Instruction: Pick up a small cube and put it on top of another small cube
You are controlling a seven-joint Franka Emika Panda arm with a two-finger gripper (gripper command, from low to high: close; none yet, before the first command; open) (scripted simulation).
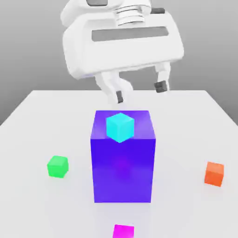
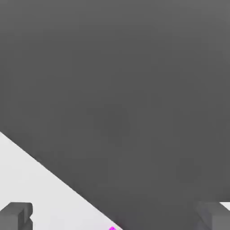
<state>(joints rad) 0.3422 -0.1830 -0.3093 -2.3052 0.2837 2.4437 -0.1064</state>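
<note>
The pincer (image 1: 140, 91) hangs above the rear part of the white bench (image 1: 42, 116), its two dark-tipped fingers (image 1: 161, 86) spread wide apart and gripping nothing. It sits under the arm's bulky white hand, which leans over the scene from behind. In the hand view the two grey fingertips (image 2: 17, 215) appear at opposite sides of the picture, with a wedge of pale bench surface between them and a plain grey backdrop beyond.

Just below and in front of the pincer stands the big blue-violet block (image 1: 123, 162), upright in the middle of the bench. On its top face rests a small cyan cube (image 1: 120, 127), close to the front edge (the pincer is clear of it, not touching).

The small bright green cube (image 1: 58, 166) lies on the bench to the exterior view's left of the block, apart from it. A small orange cube (image 1: 214, 173) lies well off to the exterior view's right. The small magenta-pink cube (image 1: 123, 231) sits on the bench in front of the block, at the near edge of the exterior view, partly cut off; a sliver of its colour also shows in the hand view (image 2: 112, 228).
</note>
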